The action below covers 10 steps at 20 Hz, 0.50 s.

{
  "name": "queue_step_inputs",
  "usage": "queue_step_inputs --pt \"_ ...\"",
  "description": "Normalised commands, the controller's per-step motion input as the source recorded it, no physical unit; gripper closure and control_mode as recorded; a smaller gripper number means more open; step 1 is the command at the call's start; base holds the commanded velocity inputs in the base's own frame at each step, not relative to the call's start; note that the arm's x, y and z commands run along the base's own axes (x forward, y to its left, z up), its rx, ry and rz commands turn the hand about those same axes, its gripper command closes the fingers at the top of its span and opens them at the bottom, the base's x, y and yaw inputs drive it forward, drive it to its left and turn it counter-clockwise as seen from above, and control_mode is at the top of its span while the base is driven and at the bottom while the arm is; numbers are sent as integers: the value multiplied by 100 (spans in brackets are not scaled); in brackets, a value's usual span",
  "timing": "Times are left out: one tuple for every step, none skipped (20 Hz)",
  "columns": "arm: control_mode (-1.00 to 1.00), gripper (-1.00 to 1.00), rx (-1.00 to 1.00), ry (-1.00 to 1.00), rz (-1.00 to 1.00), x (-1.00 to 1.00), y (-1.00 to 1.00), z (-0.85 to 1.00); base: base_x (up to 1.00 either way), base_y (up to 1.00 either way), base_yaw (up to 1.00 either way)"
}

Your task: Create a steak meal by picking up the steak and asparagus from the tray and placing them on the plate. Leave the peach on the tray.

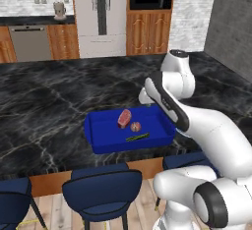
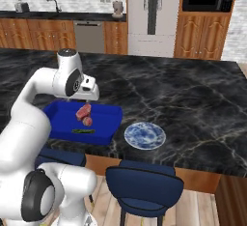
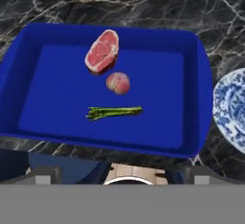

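Blue tray (image 3: 198, 98) sits on the black marble counter (image 1: 44, 101) with all three foods inside it: steak (image 3: 102, 50) toward the far wall, peach (image 3: 118, 83) just beside it at mid-floor, asparagus (image 3: 114, 112) nearest the counter's stool-side edge. None of the three touch each other as far as the hand view shows, though steak and peach are close. Plate (image 2: 144, 135) lies empty on the counter just beside the tray, on the robot's right. Gripper sits above the tray's far side, judging from the base views where the wrist hangs over that wall; the fingers themselves are hidden by the arm there, and the hand view gives two grey fingertips far apart at its bottom edge, so the jaws are open. Nothing appears held. Key relation: both targets lie below and ahead of the hand, inside the tray walls. Asparagus long axis runs parallel to the tray's long side, so a grasp would likely want the fingers closing across the stalk. Steak stands somewhat on edge, tilted. Judgement: peach sits between the two targets and is the main thing to avoid nudging; the tray's right wall must be cleared on the carry to the plate. Blue stools (image 1: 106, 187) stand below the counter edge, out of the way.
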Motion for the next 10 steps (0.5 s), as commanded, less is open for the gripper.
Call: queue_step_inputs --pt "-100 -100 0 0 0 58 64 -61 0 0 0" --pt "-100 -100 0 0 -1 54 59 -64 0 0 0" --pt "-100 -100 0 1 -1 54 49 -61 0 0 0" --pt "-100 -100 0 3 0 54 37 -62 0 0 0" --pt "-100 -100 0 5 -1 57 37 -62 0 0 0" --pt "-100 -100 0 5 -1 58 37 -58 0 0 0" --pt "-100 -100 0 4 -1 56 35 -45 0 0 0" --pt "-100 -100 0 5 0 64 34 -34 0 0 0" --pt "-100 -100 0 5 0 61 30 -31 0 0 0" --pt "-100 -100 0 5 0 59 28 -31 0 0 0"
